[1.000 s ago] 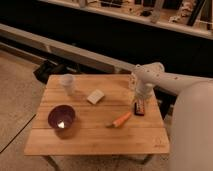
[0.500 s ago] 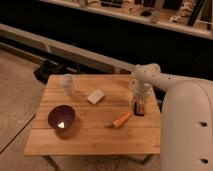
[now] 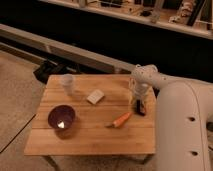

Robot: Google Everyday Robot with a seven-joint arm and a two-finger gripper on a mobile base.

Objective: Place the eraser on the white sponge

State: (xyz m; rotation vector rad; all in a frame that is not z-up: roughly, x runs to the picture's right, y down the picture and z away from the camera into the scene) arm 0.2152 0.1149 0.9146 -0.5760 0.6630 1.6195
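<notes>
A white robot arm (image 3: pixel 177 120) fills the near right side, reaching over a small wooden slatted counter (image 3: pixel 90 141). Nearest on the counter, at the left, sits a dark purple bowl (image 3: pixel 61 120) with something pale inside. To its right lies an orange carrot (image 3: pixel 121 120), angled. Just beyond the carrot, near the right edge, the dark eraser (image 3: pixel 139 108) lies flat on the wood. The gripper (image 3: pixel 135 99) points down directly over it, fingers spread and holding nothing – whether they touch the eraser is hard to tell. Well apart to the left, mid-counter, rests the white sponge (image 3: pixel 95 96). Farther back left stands a translucent cup (image 3: pixel 67 83), upright.
</notes>
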